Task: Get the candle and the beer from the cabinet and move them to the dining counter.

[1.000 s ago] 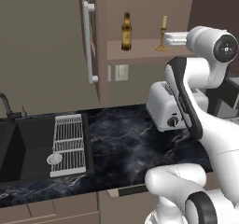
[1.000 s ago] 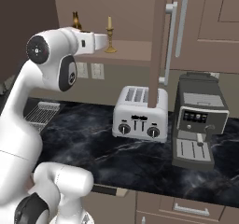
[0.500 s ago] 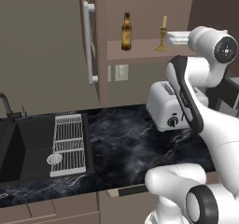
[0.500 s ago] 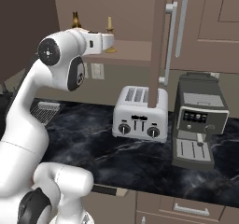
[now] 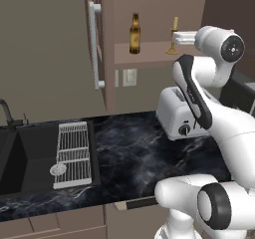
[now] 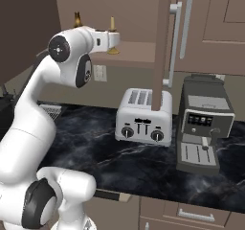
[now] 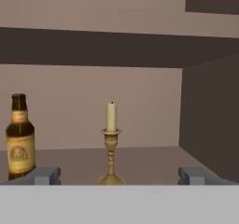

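The cabinet (image 5: pixel 149 48) stands open with the beer and the candle on its shelf. The beer (image 5: pixel 134 34) (image 7: pixel 20 139), a brown bottle with a yellow label, is on the left. The candle (image 5: pixel 174 36) (image 6: pixel 113 36) (image 7: pixel 111 143), a golden candlestick, stands to its right. My gripper (image 5: pixel 175 39) (image 6: pixel 116 38) (image 7: pixel 119 176) is open at shelf height just in front of the candle. In the hand view the candle sits midway between the two fingertips (image 7: pixel 46 175), a little beyond them. In the right base view my arm hides most of the beer (image 6: pixel 77 19). The dining counter is out of view.
The open cabinet door (image 5: pixel 94 44) (image 6: pixel 165 47) with its silver handle juts out beside the shelf. Below on the black worktop (image 5: pixel 129 153) stand a toaster (image 5: pixel 179 116) (image 6: pixel 142 116) and a coffee machine (image 6: pixel 203 123). A sink (image 5: pixel 15 158) and a wire rack (image 5: pixel 73 151) lie at the left.
My hand has moved forward to the shelf and closer to the candle. The jaws have stayed open, and the beer and the candle have not moved.
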### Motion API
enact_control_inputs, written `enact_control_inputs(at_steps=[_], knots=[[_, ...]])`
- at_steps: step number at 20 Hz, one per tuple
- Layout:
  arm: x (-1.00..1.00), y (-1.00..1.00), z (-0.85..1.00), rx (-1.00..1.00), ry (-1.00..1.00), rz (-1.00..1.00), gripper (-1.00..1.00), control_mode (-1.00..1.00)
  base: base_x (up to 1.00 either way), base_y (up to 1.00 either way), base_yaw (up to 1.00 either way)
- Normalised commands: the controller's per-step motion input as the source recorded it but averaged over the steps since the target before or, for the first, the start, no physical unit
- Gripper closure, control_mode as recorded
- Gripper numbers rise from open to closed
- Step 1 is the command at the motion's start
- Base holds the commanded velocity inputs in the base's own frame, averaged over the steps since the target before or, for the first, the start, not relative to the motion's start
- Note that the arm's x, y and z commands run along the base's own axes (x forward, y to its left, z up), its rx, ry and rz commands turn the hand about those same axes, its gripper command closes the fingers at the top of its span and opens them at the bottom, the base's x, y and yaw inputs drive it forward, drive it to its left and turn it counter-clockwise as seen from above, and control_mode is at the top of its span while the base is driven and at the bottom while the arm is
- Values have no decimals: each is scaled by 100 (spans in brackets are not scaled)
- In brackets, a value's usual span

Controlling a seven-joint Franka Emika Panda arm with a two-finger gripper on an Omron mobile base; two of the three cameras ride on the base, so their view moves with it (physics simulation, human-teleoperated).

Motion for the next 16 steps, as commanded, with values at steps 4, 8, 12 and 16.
enact_control_inputs(at_steps=[4, 8, 12, 16], knots=[[28, 0, 0, 0, 4, 2, -100, -100, 0, 0, 0], [27, 0, 0, 0, 3, 2, -100, -100, 0, 0, 0], [26, 0, 0, 0, 4, 2, -100, -100, 0, 0, 0], [20, 0, 0, 0, 4, 2, -100, -100, 0, 0, 0]])
